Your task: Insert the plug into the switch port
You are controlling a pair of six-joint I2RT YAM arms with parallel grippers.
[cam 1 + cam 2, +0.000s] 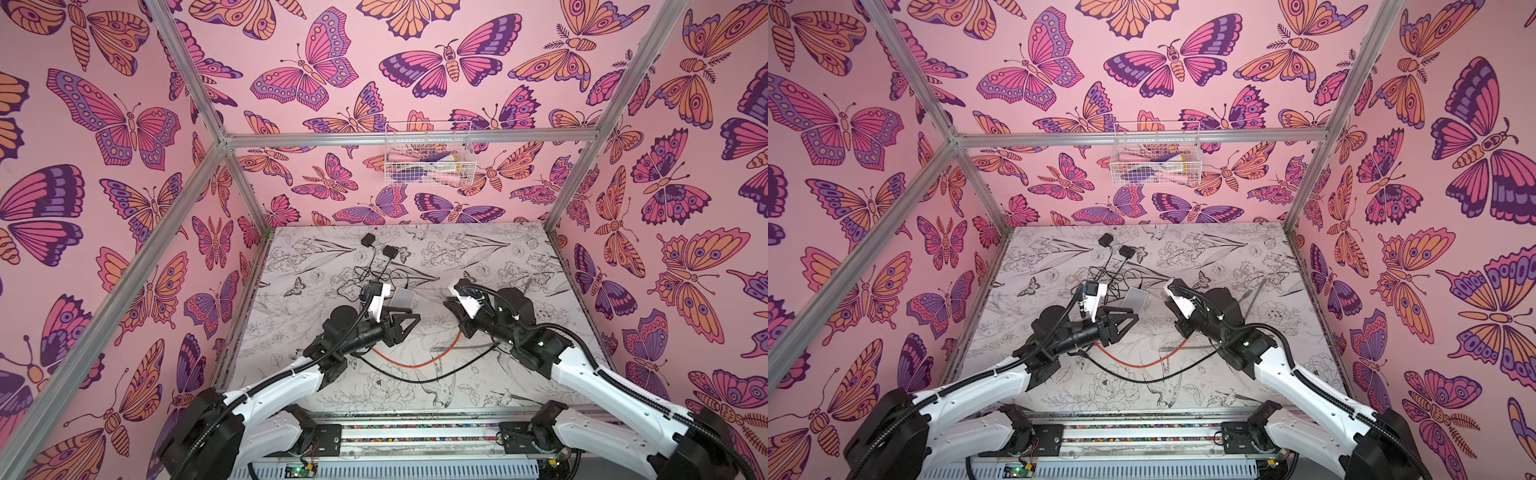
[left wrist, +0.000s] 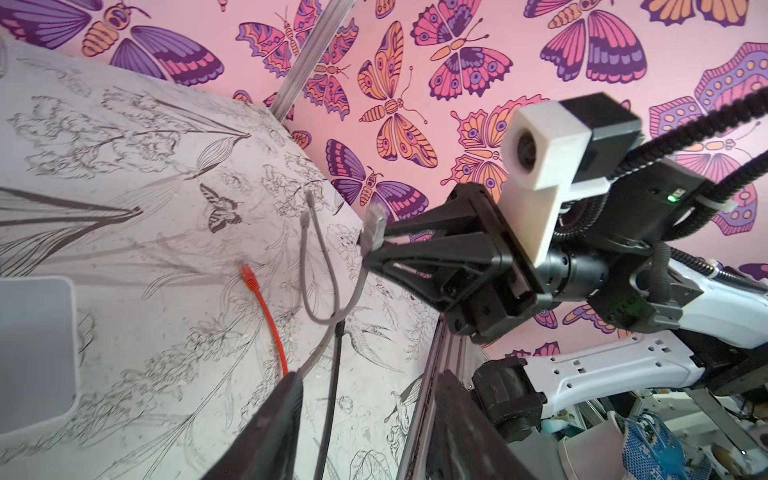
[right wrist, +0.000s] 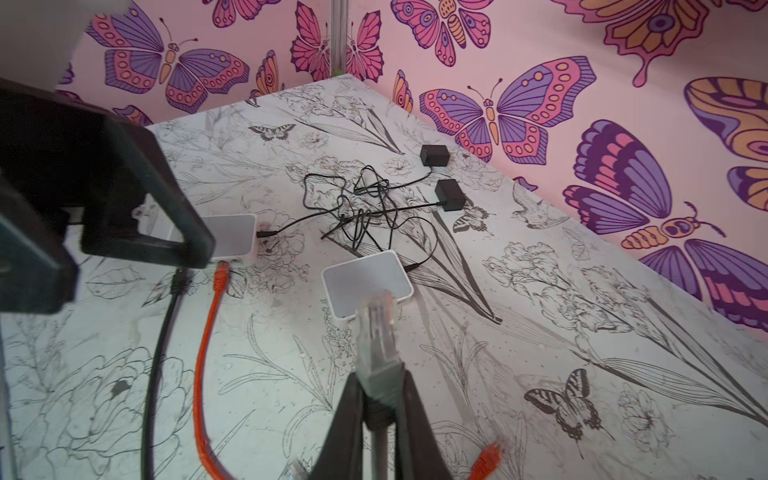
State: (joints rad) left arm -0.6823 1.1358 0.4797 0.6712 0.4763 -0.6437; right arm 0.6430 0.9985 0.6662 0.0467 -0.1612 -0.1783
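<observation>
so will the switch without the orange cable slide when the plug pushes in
Probably slides: the white switch looks small and light, lying unheld on the table, with only a thin black lead attached. Its low, flat shape makes tipping unlikely.

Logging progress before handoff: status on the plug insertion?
Right gripper shut on plug, short of the switch. Left gripper open, empty. Nothing between plug and switch; tangled black wires behind it.

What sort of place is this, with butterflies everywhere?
Probably a robot test booth rather than a home: butterfly-print panels hang on a bare aluminium frame, two robot arms are mounted at the table front, and small network boxes and cables are laid out.
</observation>
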